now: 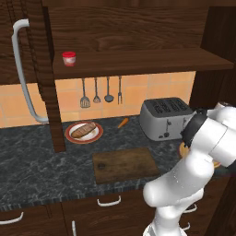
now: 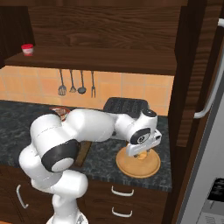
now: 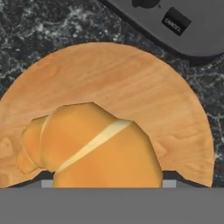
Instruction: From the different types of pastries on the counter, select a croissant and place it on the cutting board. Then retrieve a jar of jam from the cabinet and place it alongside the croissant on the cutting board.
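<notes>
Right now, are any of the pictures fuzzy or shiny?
Hand view: the croissant is very close and soft-edged, with one pale shiny streak; the round wooden disc under it looks smooth. Left base view: the toaster is evenly lit, without glare. Right base view: the cabinet is dark.

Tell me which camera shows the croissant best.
The hand view: the croissant sits large and close on the round wooden disc, its crescent shape and folds clear. In the right base view the tool covers most of it; in the left base view the arm blocks that spot.
</notes>
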